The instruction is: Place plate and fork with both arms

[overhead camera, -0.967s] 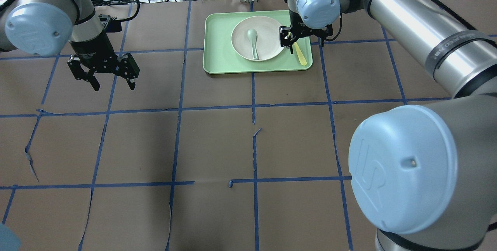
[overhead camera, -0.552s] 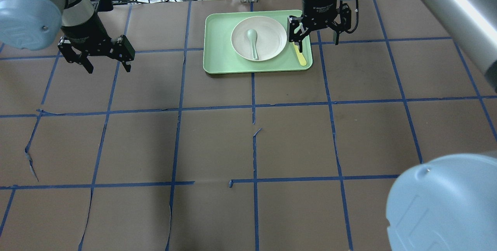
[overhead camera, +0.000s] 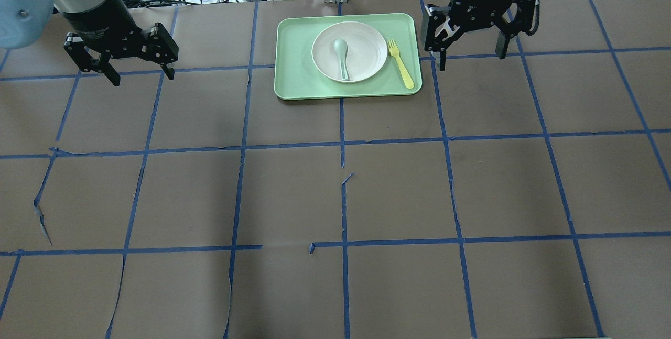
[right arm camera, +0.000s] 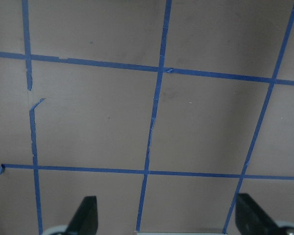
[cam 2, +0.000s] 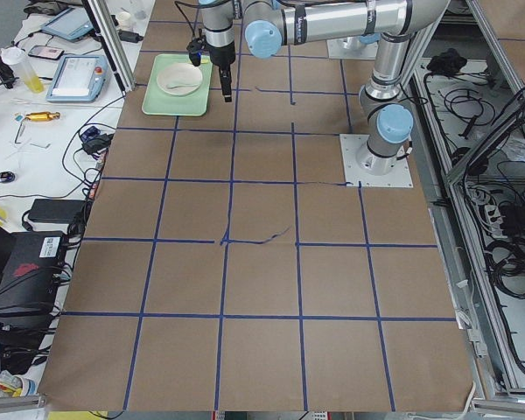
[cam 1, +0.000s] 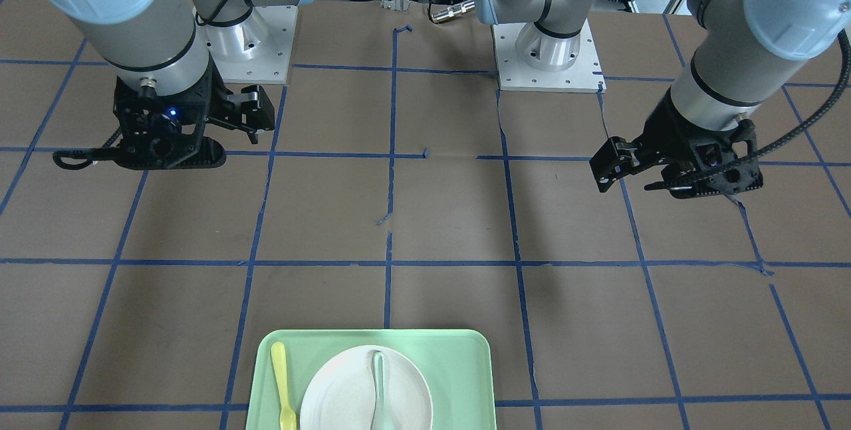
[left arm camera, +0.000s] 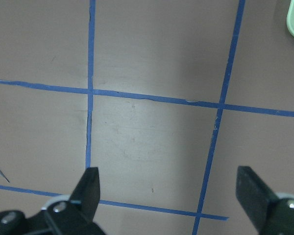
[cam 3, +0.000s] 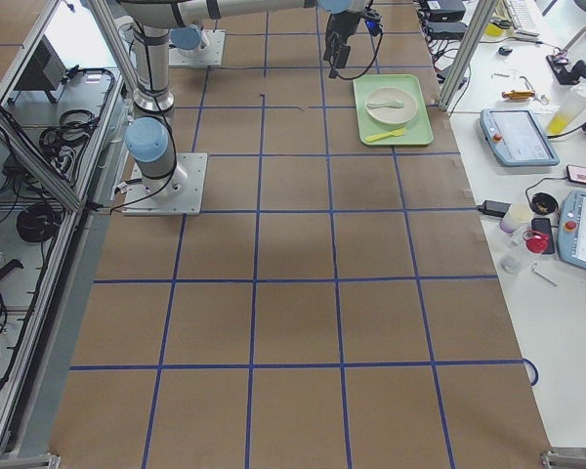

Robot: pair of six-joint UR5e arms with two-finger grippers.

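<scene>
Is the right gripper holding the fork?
No, the fork lies on the tray beside the plate, and the right gripper hangs open clear of it.

Silver-grey arms [cam 1: 146, 24] with pale blue caps [cam 1: 791, 4] and black cables [cam 1: 801, 125].

Only legible txt: white print on the cylindrical body of the black two-finger right gripper [overhead camera: 472, 58], upper right of overhead view, near top edge. Reads approx. "2F Adaptive Gripper"; 1st char could be 2 or Z. Smaller line beneath it is too tiny to read.
</scene>
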